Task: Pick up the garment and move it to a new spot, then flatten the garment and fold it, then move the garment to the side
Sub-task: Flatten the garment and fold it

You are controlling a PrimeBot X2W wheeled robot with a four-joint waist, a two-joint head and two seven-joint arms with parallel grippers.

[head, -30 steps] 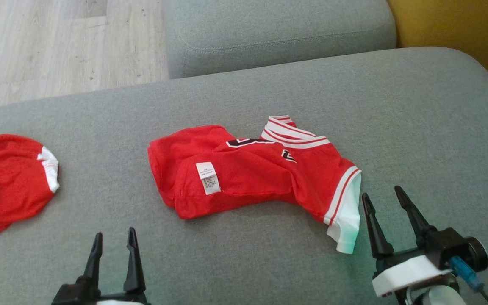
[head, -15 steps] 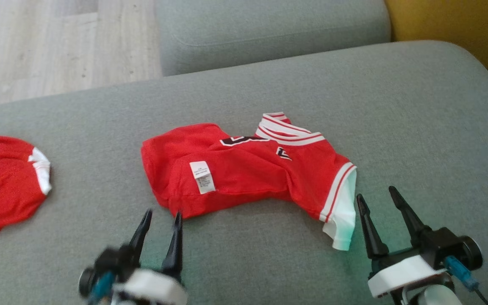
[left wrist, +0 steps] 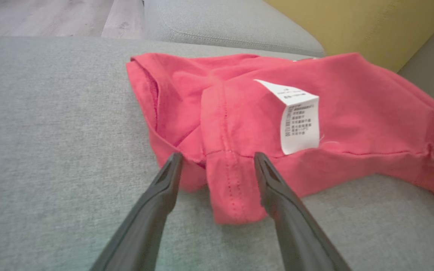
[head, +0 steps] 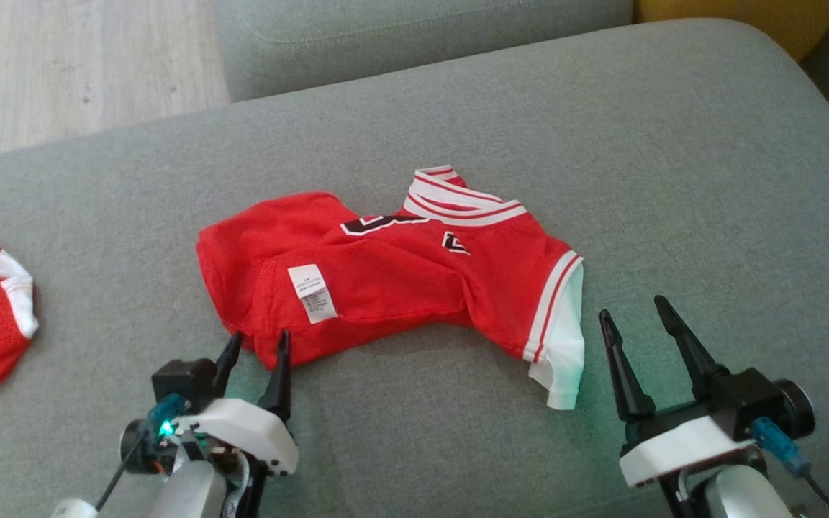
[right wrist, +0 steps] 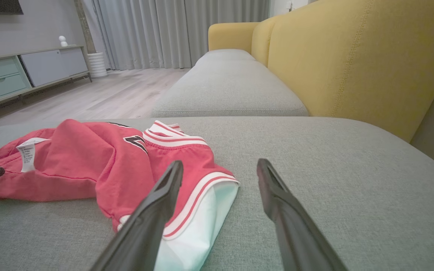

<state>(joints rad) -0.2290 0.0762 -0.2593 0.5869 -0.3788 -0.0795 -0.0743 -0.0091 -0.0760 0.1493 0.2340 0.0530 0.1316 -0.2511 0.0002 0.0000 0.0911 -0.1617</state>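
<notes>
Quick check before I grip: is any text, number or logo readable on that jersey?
Nothing can be read as it lies.
White label on the jersey: printed lines, too small to read.
Black chest print: partly folded under, cannot be read.
Small black mark below the collar: too small to read.

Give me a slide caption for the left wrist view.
Open left gripper straddling the near hem corner of the crumpled red garment on the grey sofa cushion.
</notes>
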